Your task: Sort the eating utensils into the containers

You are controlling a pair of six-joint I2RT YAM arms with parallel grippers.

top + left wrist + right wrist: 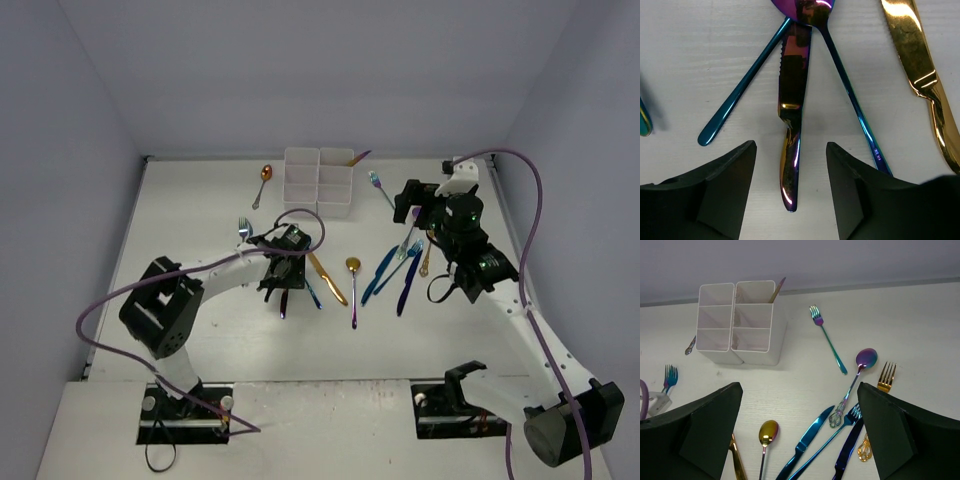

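Observation:
The white six-compartment container [318, 182] stands at the back; a purple utensil handle [357, 158] sticks out of its far right cell. It also shows in the right wrist view [740, 322]. My left gripper [282, 280] is open, low over the table. Its fingers straddle the handle of an iridescent purple knife [791, 125] without touching it, the gripper's middle [791, 192] over the handle end. My right gripper [412, 205] is open and empty, held above a cluster of utensils: a blue knife [810, 437], a blue fork [840, 432] and a purple spoon [860, 372].
A gold knife [925, 75] and two blue handles [740, 90] lie beside the purple knife. A gold-bowled spoon [353, 285], a teal fork [380, 188], a gold fork [885, 377], a copper spoon [264, 178] and a blue fork [244, 231] lie around. Purple cables loop over both arms.

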